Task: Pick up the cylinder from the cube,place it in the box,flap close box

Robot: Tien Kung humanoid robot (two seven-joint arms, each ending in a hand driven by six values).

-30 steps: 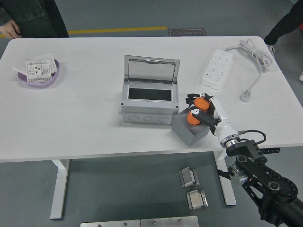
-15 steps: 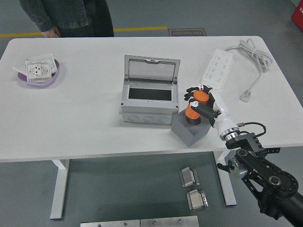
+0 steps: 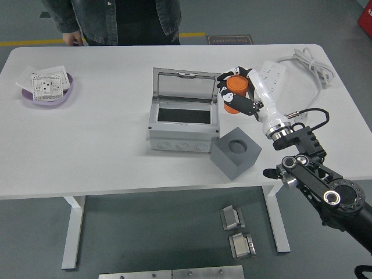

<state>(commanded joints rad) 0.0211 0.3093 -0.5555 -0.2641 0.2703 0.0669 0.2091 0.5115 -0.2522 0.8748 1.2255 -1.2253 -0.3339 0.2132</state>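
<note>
Head view: right hand [image 3: 238,93] grips the orange cylinder [image 3: 235,87], fingers wrapped round its sides, holding it in the air just beside the box's [image 3: 183,125] right edge, level with the raised lid [image 3: 186,86]. Grey cube [image 3: 235,153] sits in front-right of the box, its round socket empty, so the pick looks done. Lid stands upright, leaving the cavity open for a drop from above. Cylinder is not yet over the opening; next move likely needs a shift left, clear of the lid. Left arm is out of view. A person [image 3: 116,20] stands at the far edge, hands off the table.
</note>
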